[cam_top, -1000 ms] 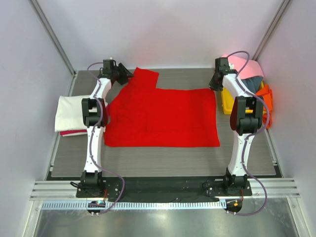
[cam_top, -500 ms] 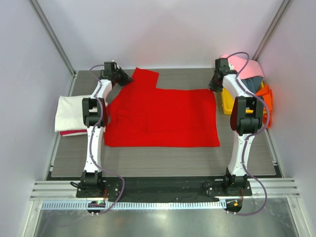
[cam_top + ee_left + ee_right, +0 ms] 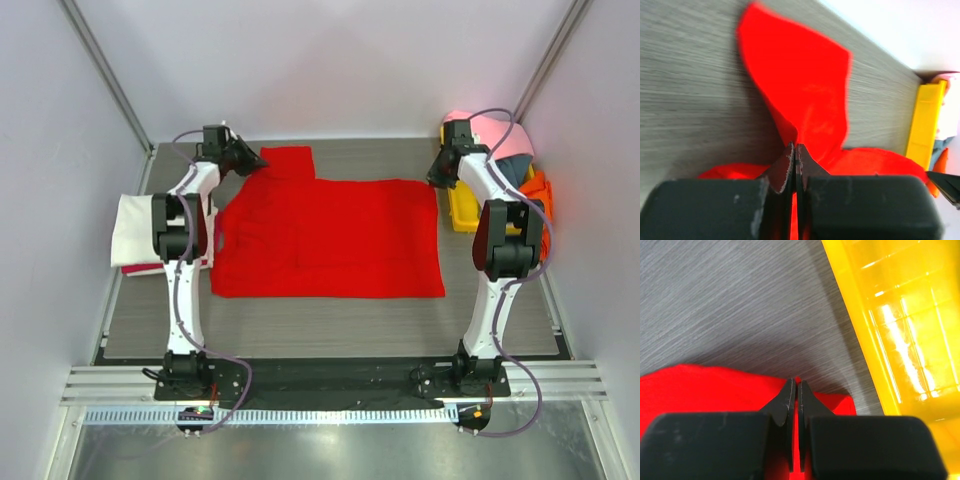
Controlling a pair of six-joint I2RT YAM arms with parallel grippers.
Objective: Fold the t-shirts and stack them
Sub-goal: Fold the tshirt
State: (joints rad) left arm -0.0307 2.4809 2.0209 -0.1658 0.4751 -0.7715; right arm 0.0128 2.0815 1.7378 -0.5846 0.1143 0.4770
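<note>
Top view: the red t-shirt (image 3: pixel 330 240) lies spread flat across the middle of the counter (image 3: pixel 330 322), with its far-left sleeve (image 3: pixel 288 160) jutting toward the far wall. The left tool (image 3: pixel 250 158) sits where that sleeve meets the body. The right tool (image 3: pixel 437 176) is at the far-right corner, just beside the yellow tray (image 3: pixel 462 210). A folded cream-white t-shirt (image 3: pixel 135 228) rests at the left edge. This cloth looks light and limp, so it should sag between two holds and drag rather than slide. Corners and hems are the sensible places to grip. A band of bare counter runs between the near hem and the arm bases, which gives room to fold toward. On the right, the tray stands close to the shirt's edge.

Left wrist view: the jaws are pressed together on a pinch of red cloth. The sleeve rises beyond them in a loose, blurred flap, and grey counter lies to its left.

Right wrist view: the jaws are closed tight on the shirt's far corner, with red showing between them. The tray wall passes just to the right, so any swing that way risks a knock.
</note>
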